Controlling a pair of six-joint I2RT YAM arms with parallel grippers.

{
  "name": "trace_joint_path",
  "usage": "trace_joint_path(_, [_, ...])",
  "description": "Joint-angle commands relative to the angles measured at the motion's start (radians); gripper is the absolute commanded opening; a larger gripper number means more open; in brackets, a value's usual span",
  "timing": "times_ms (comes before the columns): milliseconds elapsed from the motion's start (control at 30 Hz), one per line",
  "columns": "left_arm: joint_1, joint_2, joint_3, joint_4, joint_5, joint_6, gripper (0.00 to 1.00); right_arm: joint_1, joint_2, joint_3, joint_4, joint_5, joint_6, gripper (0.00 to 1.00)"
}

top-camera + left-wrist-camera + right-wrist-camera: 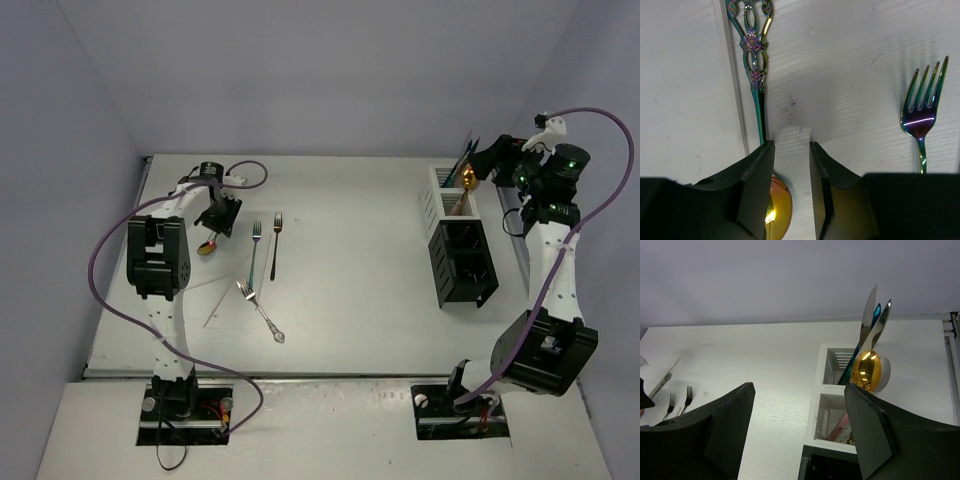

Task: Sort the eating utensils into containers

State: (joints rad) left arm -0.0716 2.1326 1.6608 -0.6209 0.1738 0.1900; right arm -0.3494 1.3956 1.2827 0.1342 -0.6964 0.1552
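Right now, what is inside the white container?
A gold spoon stands bowl-up, silver and blue blades rise from the far compartment, and a pinkish handle shows in the near one. The white container walls hide their lower ends.

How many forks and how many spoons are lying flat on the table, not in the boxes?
Forks: 3 (teal-handled fork, dark fork, silver fork)
Spoons: 1 (gold spoon)
Total: 4
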Motion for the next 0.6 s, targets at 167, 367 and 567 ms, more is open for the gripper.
trace_joint_path(167, [0.014, -0.083, 0.049, 0.000, -0.017, 0.041, 0.30, 0.031, -0.020, 0.023, 0.051, -0.018, -0.020, 0.70])
trace_joint_path(367, [0.016, -0.083, 0.064, 0.001, -0.016, 0.048, 0.30, 0.043, -0.015, 0.015, 0.049, -0.015, -0.027, 0.70])
trace_joint_path(567, [0.019, -0.070, 0.071, 0.004, -0.022, 0.049, 0.30, 0.051, -0.008, 0.012, 0.050, -0.011, -0.031, 0.70])
